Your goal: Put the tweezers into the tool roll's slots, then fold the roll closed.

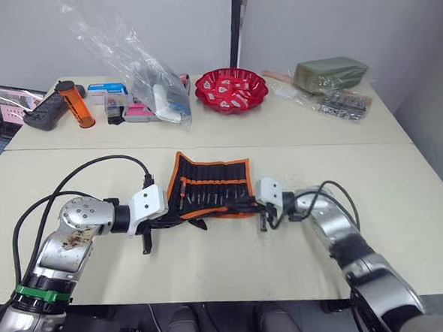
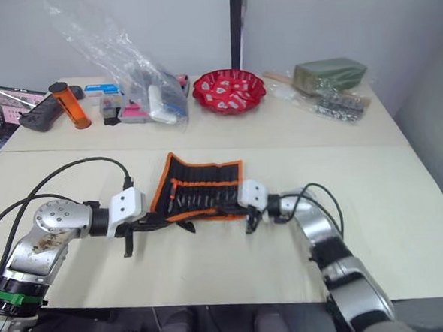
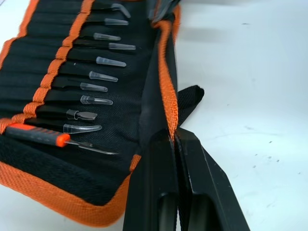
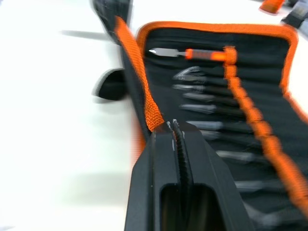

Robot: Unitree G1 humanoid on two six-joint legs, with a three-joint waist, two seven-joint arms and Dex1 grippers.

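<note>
Orange-trimmed tool roll [image 1: 211, 185] is lying open mid-table, tweezers [image 3: 98, 61] already sitting in the slots [image 3: 53, 67]; I'm pinching its near flap with left gripper [image 3: 172, 139] and right gripper [image 4: 172, 129], judging folding is next: lifting both ends together

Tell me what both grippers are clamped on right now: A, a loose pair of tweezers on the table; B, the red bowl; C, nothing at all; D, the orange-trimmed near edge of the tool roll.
D: in each wrist view the left gripper and right gripper have jaws shut on the orange trim of the tool roll, one at each end of its near edge.
</note>
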